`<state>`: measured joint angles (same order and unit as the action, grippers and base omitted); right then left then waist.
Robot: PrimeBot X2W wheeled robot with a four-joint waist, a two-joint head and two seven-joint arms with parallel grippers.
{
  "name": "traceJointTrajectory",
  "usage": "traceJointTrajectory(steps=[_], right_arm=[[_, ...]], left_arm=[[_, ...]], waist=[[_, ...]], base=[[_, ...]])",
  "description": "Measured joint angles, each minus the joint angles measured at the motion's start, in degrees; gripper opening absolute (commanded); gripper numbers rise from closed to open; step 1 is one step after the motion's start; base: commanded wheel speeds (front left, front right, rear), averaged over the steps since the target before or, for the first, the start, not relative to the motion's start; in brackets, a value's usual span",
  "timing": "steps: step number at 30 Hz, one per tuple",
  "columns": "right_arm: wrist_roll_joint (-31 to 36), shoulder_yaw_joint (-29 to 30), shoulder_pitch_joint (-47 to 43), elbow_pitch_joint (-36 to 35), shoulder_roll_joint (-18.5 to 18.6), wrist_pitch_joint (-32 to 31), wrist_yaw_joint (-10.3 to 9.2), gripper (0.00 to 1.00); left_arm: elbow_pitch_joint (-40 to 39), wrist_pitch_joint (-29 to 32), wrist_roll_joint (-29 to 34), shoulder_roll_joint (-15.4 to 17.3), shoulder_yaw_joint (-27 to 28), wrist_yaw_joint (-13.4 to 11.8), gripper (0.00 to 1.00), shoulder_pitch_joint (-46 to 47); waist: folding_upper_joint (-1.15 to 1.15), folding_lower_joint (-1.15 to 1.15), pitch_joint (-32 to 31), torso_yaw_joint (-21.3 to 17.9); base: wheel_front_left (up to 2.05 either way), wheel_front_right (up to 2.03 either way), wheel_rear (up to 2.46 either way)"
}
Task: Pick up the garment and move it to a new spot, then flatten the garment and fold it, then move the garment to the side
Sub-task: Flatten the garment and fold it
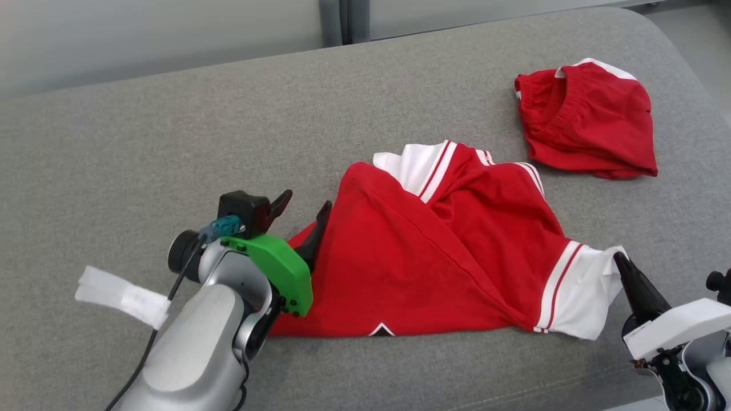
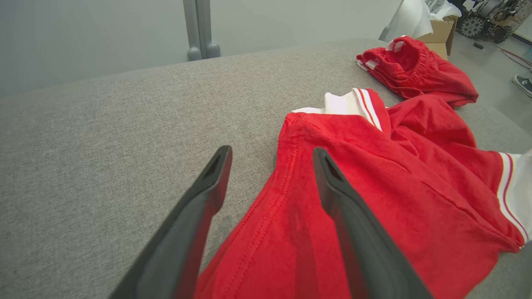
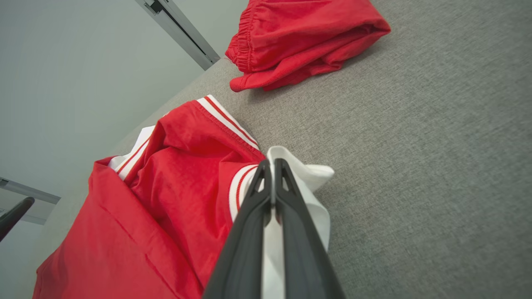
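Red shorts (image 1: pixel 588 123) lie bunched on the far right of the grey fabric counter (image 1: pixel 171 142); beyond it, a cardboard box (image 2: pixel 440 33) and a shoe (image 2: pixel 523 84) on the floor (image 2: pixel 486 62)

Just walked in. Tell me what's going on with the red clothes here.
The robot is working on a crumpled red jersey that lies on the grey padded surface. Its right pincer is shut on the jersey's white sleeve. Its left pincer is open and straddles the hem at the opposite edge without gripping it. The jersey is not yet flattened or folded. A pair of red shorts lies apart from it at the far right.
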<state>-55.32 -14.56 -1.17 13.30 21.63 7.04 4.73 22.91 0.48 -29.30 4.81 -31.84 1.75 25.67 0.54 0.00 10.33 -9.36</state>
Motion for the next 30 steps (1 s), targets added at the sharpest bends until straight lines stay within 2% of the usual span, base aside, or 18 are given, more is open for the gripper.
traceJointTrajectory(steps=[5,13,21,30], right_arm=[[0.0,-1.0,1.5,0.4,-0.4,0.1,0.35,0.00],[0.5,-3.1,4.9,1.2,-2.0,0.1,1.30,0.00],[0.8,-3.5,6.6,3.2,-2.3,1.5,1.54,0.00],[0.8,-4.1,6.7,5.6,-3.2,2.1,1.81,0.00]], left_arm=[[1.8,3.9,0.3,-0.7,-1.6,1.9,1.00,4.8],[6.7,10.8,-4.7,-1.9,-0.6,2.9,1.00,9.8],[9.7,13.1,-7.0,-2.1,0.5,3.9,1.00,14.1],[12.0,14.2,-9.4,-2.2,0.0,4.4,1.00,14.5]], waist=[[0.00,0.00,1.5,-1.0],[0.00,0.00,4.2,-3.3],[0.00,0.00,6.1,-5.6],[0.00,0.00,6.3,-5.9]], base=[[0.00,0.00,0.00],[0.00,0.00,0.00],[0.00,0.00,0.00],[0.00,0.00,0.00]])
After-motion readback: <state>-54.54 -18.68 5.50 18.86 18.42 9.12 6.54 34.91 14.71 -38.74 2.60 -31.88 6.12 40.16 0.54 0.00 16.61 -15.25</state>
